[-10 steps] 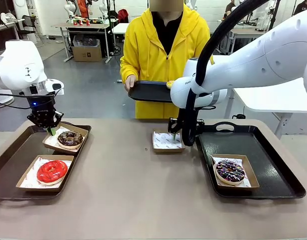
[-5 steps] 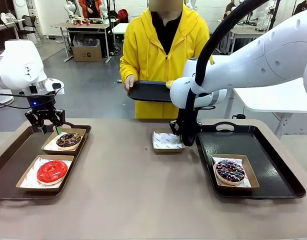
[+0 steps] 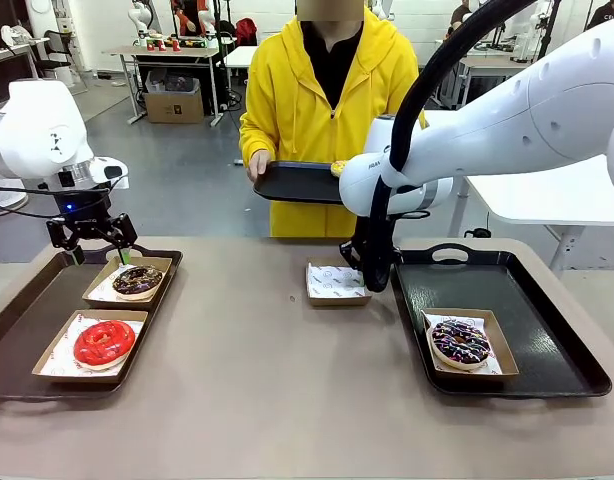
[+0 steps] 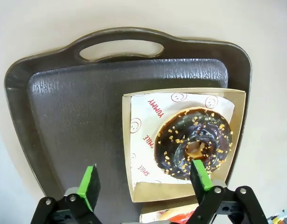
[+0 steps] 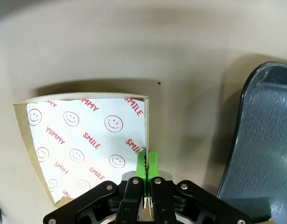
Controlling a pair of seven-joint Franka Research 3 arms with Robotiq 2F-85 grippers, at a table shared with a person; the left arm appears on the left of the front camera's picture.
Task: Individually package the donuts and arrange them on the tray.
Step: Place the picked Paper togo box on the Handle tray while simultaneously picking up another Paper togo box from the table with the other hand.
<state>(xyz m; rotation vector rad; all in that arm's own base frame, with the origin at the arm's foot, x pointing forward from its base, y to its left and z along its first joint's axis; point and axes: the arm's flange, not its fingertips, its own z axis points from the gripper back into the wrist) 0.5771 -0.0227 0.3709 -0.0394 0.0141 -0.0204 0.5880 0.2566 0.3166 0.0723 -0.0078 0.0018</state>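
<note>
A chocolate donut [image 3: 138, 279] [image 4: 194, 143] lies in a paper-lined box at the far end of the left tray [image 3: 27, 300] [image 4: 64, 116]. My left gripper [image 3: 97, 255] [image 4: 146, 177] hovers open just above that box, holding nothing. Nearer on the same tray a red donut [image 3: 104, 342] sits in its box. A sprinkled donut [image 3: 460, 341] sits boxed on the right tray [image 3: 547, 320] [image 5: 265, 140]. My right gripper [image 3: 365, 278] [image 5: 147, 164] is shut on the side wall of an empty box [image 3: 335, 282] [image 5: 82, 140] at mid-table. The yellow donut [image 3: 339, 168] rests on a tray the person holds.
The person in a yellow hoodie stands at the far side holding a dark tray [image 3: 297, 183] in one hand [image 3: 260, 165]. The empty box sits on the table just left of the right tray's rim. Bare tabletop [image 3: 267, 380] lies between the trays.
My left gripper has opened wider and lifted a little off the chocolate donut's box. The right gripper has closed at the empty box's edge.
</note>
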